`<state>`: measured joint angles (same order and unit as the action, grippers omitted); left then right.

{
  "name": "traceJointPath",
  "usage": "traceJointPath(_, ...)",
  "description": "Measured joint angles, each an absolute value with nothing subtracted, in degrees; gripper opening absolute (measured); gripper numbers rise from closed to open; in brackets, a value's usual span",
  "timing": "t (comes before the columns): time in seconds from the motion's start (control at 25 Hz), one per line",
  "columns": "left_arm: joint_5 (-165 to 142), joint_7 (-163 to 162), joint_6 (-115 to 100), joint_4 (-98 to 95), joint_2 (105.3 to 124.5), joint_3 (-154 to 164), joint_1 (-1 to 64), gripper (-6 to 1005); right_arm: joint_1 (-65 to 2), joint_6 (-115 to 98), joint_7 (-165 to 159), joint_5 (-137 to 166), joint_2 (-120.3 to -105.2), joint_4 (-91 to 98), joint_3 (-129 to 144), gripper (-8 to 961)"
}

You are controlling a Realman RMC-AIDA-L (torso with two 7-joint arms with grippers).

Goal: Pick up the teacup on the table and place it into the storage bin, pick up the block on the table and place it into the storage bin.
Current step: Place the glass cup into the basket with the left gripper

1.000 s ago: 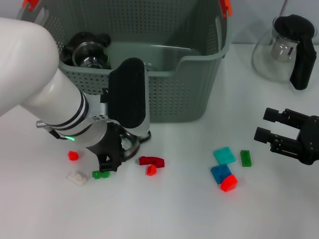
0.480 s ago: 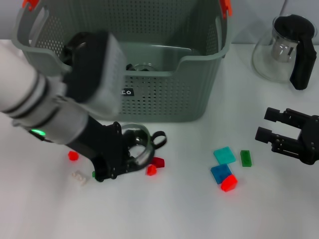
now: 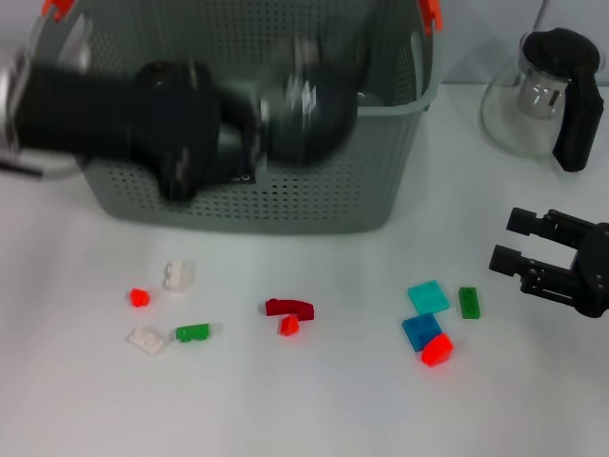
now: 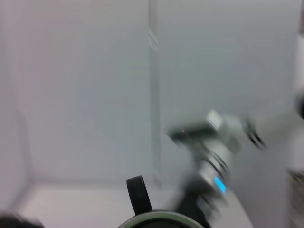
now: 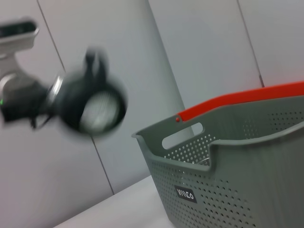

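Observation:
My left gripper (image 3: pixel 259 122) is a dark blur held in the air over the front wall of the storage bin (image 3: pixel 314 200), shut on the teacup (image 3: pixel 312 99). The left wrist view shows the teacup's rim and black handle (image 4: pixel 138 195) close below the camera. From the right wrist view the raised teacup (image 5: pixel 95 108) hangs well to one side of the storage bin (image 5: pixel 228 166). Several blocks lie on the table, among them a dark red block (image 3: pixel 288 307), a green block (image 3: pixel 192 332) and a teal block (image 3: pixel 428 297). My right gripper (image 3: pixel 512 240) hovers open at the right, near no block.
A glass teapot with a black lid and handle (image 3: pixel 542 90) stands at the back right. More small blocks lie in two clusters: white (image 3: pixel 177 275) and red (image 3: pixel 139 297) on the left, blue (image 3: pixel 421 330) and red (image 3: pixel 437 350) on the right.
The left arm has swung up from the table with the teacup to above the bin's front wall. The blocks it covered on the left now show. The right arm has stayed put.

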<state>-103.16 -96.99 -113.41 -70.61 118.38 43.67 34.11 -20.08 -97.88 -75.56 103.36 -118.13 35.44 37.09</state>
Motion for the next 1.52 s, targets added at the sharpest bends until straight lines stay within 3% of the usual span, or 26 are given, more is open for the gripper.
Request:
traceJointPath(0.2, -104.1, -102.8, -101.3, -71.7, 118.16, 42.9, 38.8, 41, -20.1, -98.3, -75.2, 103.4, -118.11, 35.5, 37.3, 760)
traceJointPath(0.36, -116.4, -116.3, -91.3, -72.8, 115.01, 49.8, 45.3, 41, -20.5, -98.8, -75.0, 103.4, -117.97, 35.5, 37.4, 760)
traceJointPath(0.48, -127.9, -125.3, -88.5, -73.1, 113.94, 53.2, 50.1, 41, -20.6, -98.8, -75.0, 103.4, -117.94, 35.5, 37.5, 760)
traceJointPath(0.68, -146.8, -133.1, -87.3, -73.3, 115.26, 56.7, 56.5, 41, -20.7, -98.6, -74.9, 103.4, -117.95, 35.6, 37.5, 760)
traceJointPath(0.96, -160.0, -134.5, -82.7, -66.8, 117.54, 59.4, 58.6, 41, -20.7, -97.6, -73.3, 103.4, -118.06, 35.1, 37.6, 760)
traceJointPath(1.52, -163.5, -139.0, -80.9, -59.8, 115.30, 60.0, 59.0, 40, -20.6, -97.9, -73.4, 103.6, -118.08, 35.0, 37.6, 760)
